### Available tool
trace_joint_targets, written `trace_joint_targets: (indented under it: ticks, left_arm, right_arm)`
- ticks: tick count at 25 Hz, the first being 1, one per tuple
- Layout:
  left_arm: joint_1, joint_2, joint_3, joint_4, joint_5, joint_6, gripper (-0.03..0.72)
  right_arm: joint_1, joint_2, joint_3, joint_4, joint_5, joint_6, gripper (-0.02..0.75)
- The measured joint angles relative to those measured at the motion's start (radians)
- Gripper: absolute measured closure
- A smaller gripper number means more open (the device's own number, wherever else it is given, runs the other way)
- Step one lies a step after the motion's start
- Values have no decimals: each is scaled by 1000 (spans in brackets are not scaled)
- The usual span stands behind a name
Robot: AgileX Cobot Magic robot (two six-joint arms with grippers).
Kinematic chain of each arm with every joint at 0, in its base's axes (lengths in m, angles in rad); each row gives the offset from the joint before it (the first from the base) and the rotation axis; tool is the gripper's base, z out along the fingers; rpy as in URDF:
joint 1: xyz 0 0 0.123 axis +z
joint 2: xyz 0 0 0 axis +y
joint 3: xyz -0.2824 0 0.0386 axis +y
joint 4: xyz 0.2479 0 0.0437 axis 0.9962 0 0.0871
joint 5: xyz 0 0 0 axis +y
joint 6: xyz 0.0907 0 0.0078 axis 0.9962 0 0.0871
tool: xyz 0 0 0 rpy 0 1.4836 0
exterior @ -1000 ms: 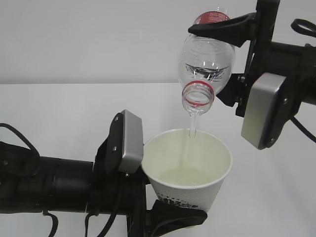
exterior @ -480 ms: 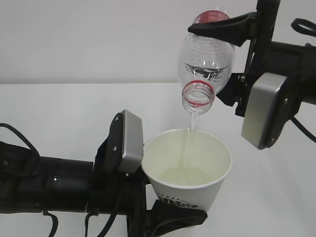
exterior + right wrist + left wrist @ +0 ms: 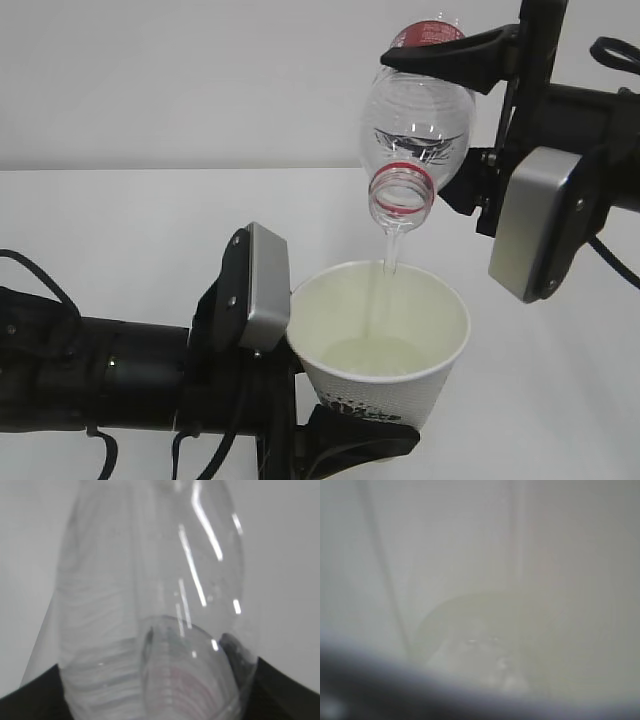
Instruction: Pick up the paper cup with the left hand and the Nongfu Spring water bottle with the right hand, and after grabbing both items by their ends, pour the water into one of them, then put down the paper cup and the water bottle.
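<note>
The white paper cup (image 3: 385, 345) stands upright, low in the middle of the exterior view, with my left gripper (image 3: 345, 415) shut on its lower part. Its pale wall (image 3: 485, 580) fills the blurred left wrist view. Above it the Nongfu Spring water bottle (image 3: 415, 130) hangs tipped mouth-down, red neck ring lowest, with my right gripper (image 3: 455, 120) shut on its body. A thin stream of water (image 3: 390, 255) falls from the mouth into the cup, where water (image 3: 375, 355) lies at the bottom. The right wrist view is filled by the clear ribbed bottle (image 3: 155, 605), with a black finger (image 3: 237, 650) on each side of it.
The white table (image 3: 120, 230) runs back to a plain pale wall. My left arm (image 3: 100, 370) lies along the lower left, its grey plate (image 3: 262, 285) right beside the cup's rim. The right arm's grey plate (image 3: 535, 225) hangs to the right of the bottle.
Both arms hold still. The water keeps running from the bottle into the cup.
</note>
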Motion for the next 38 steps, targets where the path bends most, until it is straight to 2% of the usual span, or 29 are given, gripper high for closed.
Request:
trace_joint_targets:
  ticks: [38]
  left_arm:
    - [0, 0, 0, 8, 0, 0, 211]
  right_arm:
    - [0, 0, 0, 16, -7, -21, 220]
